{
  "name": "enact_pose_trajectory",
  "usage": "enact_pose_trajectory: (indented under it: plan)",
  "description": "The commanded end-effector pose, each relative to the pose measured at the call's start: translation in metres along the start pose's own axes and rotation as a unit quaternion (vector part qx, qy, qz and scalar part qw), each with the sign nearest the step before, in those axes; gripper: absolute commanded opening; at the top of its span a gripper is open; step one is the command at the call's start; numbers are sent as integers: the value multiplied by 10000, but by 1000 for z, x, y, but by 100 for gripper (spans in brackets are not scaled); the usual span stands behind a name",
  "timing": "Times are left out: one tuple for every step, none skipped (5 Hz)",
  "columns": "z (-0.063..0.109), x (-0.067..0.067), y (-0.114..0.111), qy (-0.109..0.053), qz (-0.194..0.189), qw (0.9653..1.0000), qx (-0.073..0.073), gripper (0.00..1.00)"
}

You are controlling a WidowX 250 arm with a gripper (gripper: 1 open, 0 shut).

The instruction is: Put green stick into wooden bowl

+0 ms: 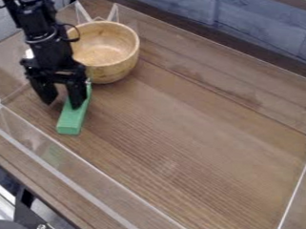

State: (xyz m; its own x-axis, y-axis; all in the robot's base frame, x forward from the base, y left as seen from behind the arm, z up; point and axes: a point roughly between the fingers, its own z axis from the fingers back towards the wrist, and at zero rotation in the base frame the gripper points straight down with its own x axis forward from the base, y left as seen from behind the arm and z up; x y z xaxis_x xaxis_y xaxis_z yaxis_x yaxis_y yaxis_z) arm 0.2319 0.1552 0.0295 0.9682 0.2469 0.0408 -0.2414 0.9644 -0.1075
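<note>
The green stick [74, 115] lies flat on the wooden table, its long side running toward the front left. Just behind it stands the wooden bowl [99, 50], round, light tan and empty. My black gripper [59, 93] hangs open directly over the far end of the stick, with the right finger over it and the left finger off to its left. Nothing is held between the fingers. The arm rises toward the top left and hides a little of the bowl's left rim.
A clear low wall [64, 165] runs around the table along the front and left edges. The brown tabletop [206, 119] spreads out to the right of the stick and bowl.
</note>
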Motion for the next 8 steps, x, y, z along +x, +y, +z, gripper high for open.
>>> enact_pose_trajectory:
  plan:
    - [6, 13, 3, -133, 192, 9997, 50, 100]
    - [5, 17, 8, -114, 377, 9992, 32, 100]
    - [-4, 13, 11, -53, 256, 9997, 16, 100]
    - [-9, 8, 15, 9, 116, 9999, 17, 100]
    - [-3, 14, 26, 59, -232, 9997, 5, 0]
    - [-5, 14, 27, 75, -90, 9999, -1, 0]
    - [-6, 13, 27, 96, 63, 9999, -10, 0]
    - [1, 17, 27, 131, 83, 9999, -20, 0]
